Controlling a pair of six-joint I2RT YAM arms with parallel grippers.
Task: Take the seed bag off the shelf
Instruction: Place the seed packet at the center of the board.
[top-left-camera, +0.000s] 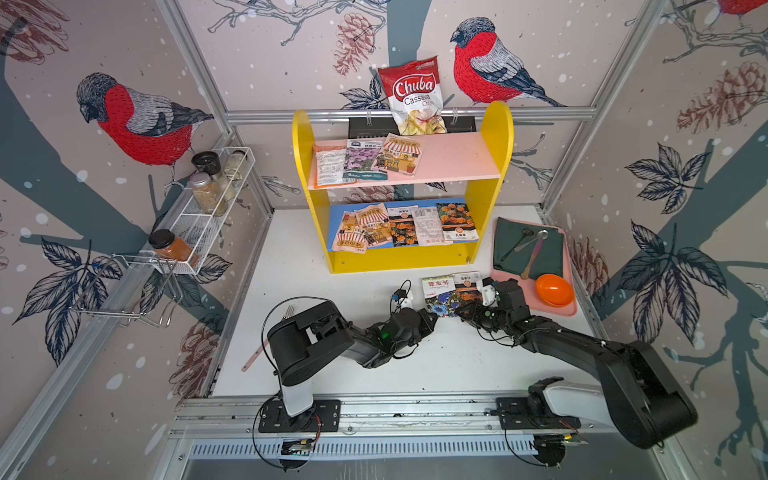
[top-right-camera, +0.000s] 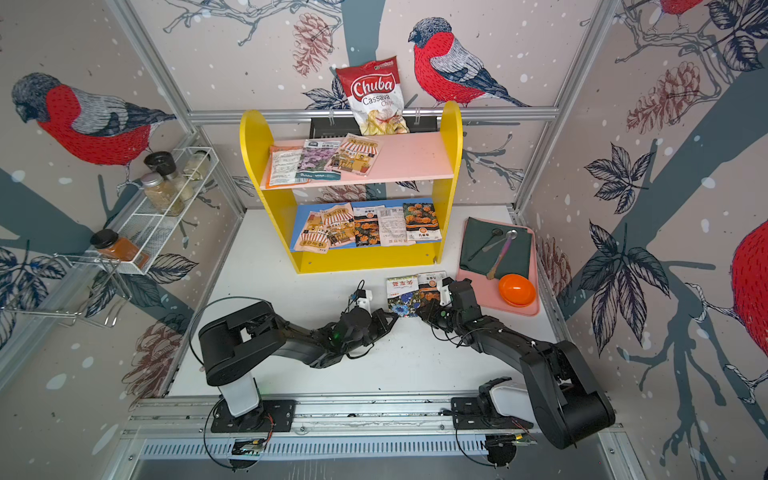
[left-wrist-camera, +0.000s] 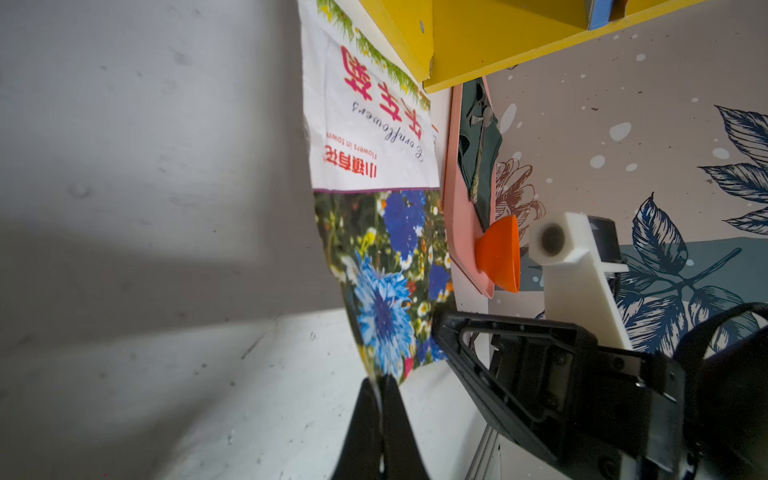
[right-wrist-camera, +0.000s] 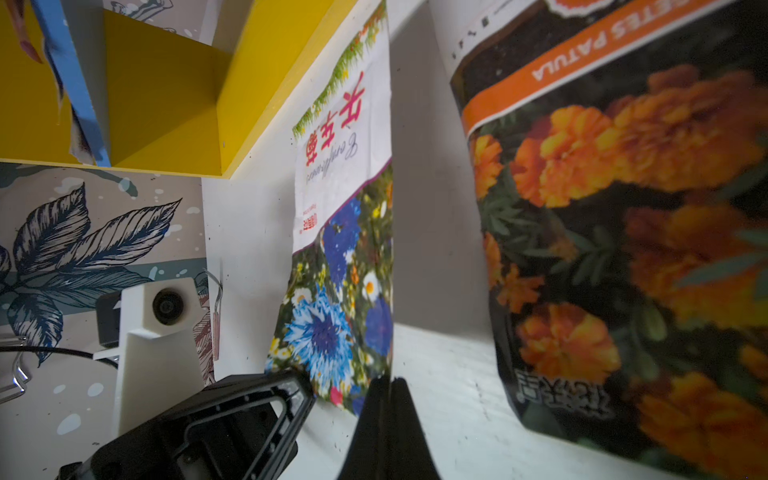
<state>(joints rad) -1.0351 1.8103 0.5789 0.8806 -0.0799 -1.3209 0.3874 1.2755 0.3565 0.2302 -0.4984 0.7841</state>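
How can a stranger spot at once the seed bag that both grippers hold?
Find the yellow shelf at the back of the white table. Before its right foot, beside the pink tray, are two seed bags. Yours is the cornflower bag: white top, pink writing, blue flowers, gripped by the left gripper and the right gripper; the marigold bag beside it is orange and black.

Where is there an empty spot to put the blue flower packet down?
Bare white table lies left of the shelf, and more along the front rail. The pink upper board's right half is bare too. Crowded: the blue lower board, full of packets, and the pink tray.
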